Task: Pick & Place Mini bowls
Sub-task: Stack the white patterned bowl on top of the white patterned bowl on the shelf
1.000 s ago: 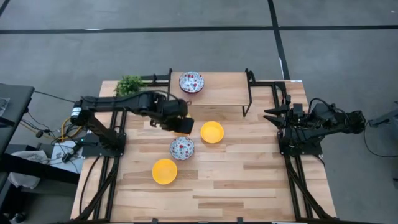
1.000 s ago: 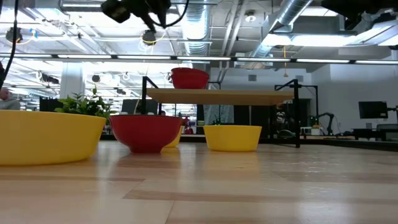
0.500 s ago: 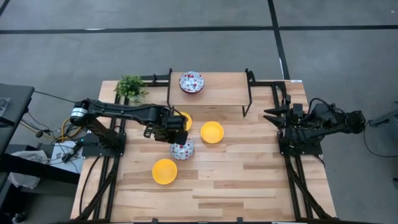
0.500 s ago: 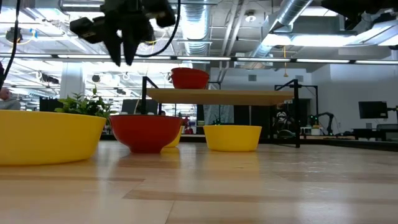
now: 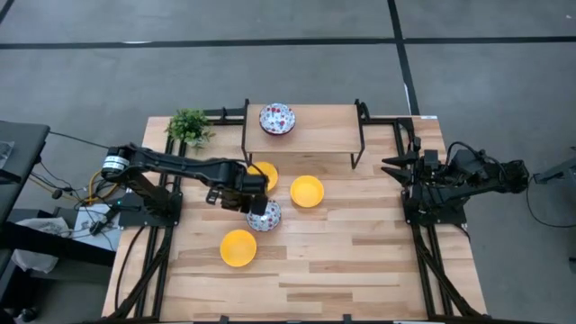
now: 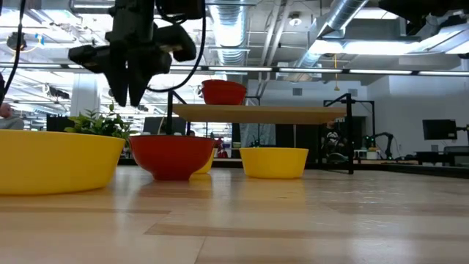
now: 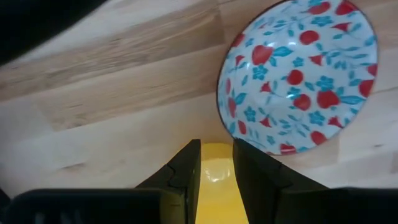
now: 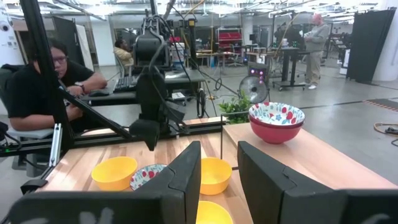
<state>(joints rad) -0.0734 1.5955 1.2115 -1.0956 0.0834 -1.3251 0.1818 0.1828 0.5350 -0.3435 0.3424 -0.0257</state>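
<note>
Left gripper [image 5: 257,205] hangs above the table [image 5: 360,261] at the floral bowl's [image 5: 267,215] edge, fingers a narrow gap apart, holding nothing. Right gripper [image 5: 393,169] waits at the table's right edge, slightly open, empty.

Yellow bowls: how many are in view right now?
3. One yellow bowl sits nearest the table's front, one mid-table by the shelf, one partly under the left arm. More may be hidden.
</note>
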